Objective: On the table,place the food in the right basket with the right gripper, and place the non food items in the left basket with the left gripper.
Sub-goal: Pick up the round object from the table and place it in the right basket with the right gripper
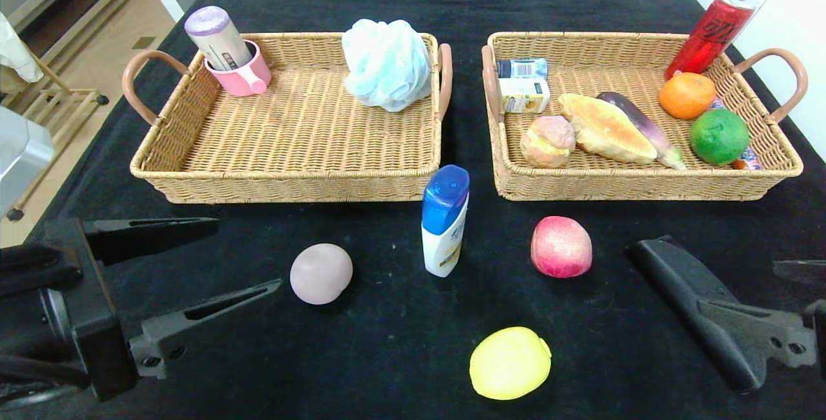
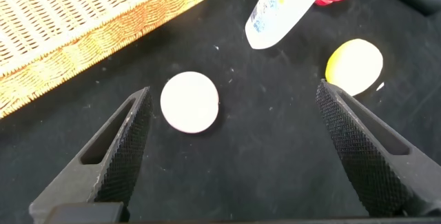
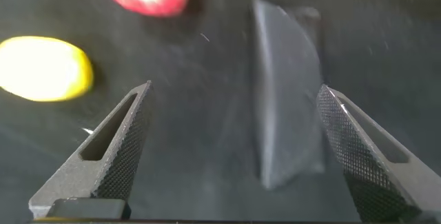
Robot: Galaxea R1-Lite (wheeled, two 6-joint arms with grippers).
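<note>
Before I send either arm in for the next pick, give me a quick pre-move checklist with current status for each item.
1. Left tool open and holding nothing: ok.
2. Right tool open and holding nothing: ok.
3. Shampoo bottle standing upright on the cloth in front of the baskets, free of both tools: ok.
4. Left basket has bare floor for it, with the pink cup and bath pouf at the back: ok.
5. Food on the cloth, the red peach and yellow lemon, clear of other things: ok.
6. Pale round ball, food or not: cannot tell.
</note>
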